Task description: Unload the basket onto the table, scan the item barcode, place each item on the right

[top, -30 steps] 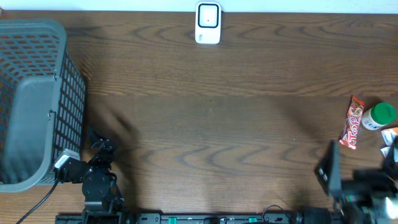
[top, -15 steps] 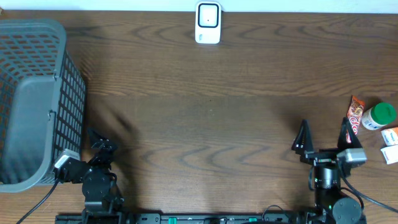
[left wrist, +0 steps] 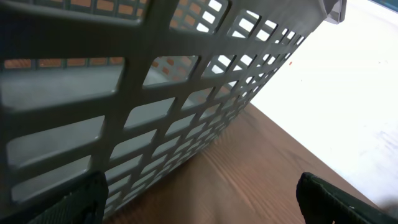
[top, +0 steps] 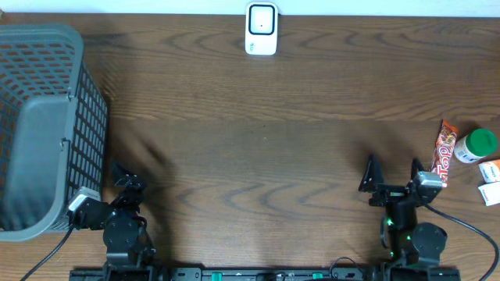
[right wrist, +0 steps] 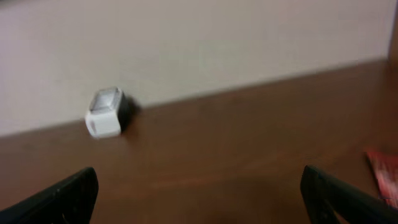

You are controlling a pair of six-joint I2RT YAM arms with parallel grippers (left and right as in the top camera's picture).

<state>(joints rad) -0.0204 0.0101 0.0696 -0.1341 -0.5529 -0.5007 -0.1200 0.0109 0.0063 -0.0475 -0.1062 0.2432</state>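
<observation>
The barcode scanner (top: 261, 30), a white unit with a dark window, stands at the table's far edge; the right wrist view shows the scanner (right wrist: 106, 112) small and far ahead. The items lie at the right edge: a red snack bar (top: 442, 154), a green-capped bottle (top: 476, 145) and small boxes (top: 491, 168). My right gripper (top: 393, 176) hovers well above the table just left of the snack bar, open and empty (right wrist: 202, 202); the bar's red wrapper (right wrist: 383, 176) shows at the right edge of its view. My left gripper (top: 125, 179) rests open and empty (left wrist: 199, 208) beside the basket.
A large grey mesh basket (top: 47, 117) fills the left side, and its wall (left wrist: 143, 99) stands close in front of the left gripper. Another small box (top: 492, 194) lies at the right edge. Cables run along the near edge.
The right arm swung in from the near right corner and now sits left of the snack bar, facing the scanner. The left arm has not moved.
</observation>
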